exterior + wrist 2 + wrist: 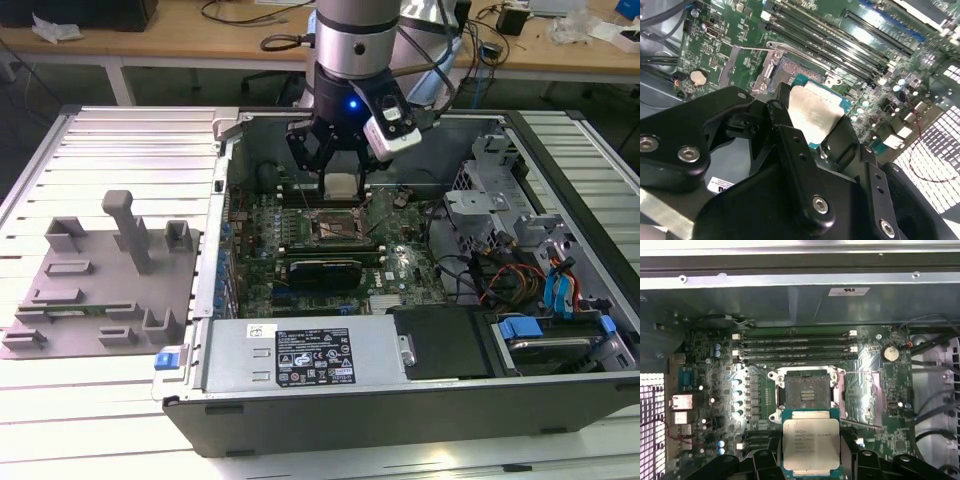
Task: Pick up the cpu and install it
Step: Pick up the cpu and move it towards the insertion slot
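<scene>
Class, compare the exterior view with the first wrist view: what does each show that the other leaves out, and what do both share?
Exterior view: the grey fixture plate at that view's left of the computer case, and the labelled power supply. First wrist view: the round coin cell on the motherboard. Both: the gripper shut on the cpu, held clear of the open socket, not yet seated.

Grey fixture plate (95, 292) beside computer case (400, 415)

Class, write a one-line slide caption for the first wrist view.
Black jaws hold the small flat square silver-topped cpu, not yet seated in the empty dark square metal-framed socket.
</scene>
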Tool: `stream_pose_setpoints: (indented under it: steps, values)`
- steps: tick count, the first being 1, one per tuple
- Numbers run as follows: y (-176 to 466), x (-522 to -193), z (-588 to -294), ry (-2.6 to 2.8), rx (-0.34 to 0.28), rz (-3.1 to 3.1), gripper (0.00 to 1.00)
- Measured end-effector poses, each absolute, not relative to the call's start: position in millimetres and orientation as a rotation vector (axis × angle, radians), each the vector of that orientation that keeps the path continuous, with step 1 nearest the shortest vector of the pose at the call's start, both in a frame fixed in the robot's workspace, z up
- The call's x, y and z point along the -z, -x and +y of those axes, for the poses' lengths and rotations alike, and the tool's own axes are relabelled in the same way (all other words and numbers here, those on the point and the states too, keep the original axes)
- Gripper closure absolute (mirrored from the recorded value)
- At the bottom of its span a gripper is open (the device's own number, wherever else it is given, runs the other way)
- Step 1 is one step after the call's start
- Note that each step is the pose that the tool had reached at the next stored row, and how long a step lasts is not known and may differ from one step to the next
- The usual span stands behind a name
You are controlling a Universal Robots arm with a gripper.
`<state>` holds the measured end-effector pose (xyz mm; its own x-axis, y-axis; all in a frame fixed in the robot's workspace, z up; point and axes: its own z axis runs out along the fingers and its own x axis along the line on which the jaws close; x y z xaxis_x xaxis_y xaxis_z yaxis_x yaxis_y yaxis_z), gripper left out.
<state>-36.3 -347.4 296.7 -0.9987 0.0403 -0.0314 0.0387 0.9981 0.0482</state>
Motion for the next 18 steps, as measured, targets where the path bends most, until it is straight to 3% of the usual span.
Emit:
stream_pose_setpoints:
  steps: [18]
  values:
    - [27.3,-256.8,-340.1,-0.032,-0.060,3.109,0.45]
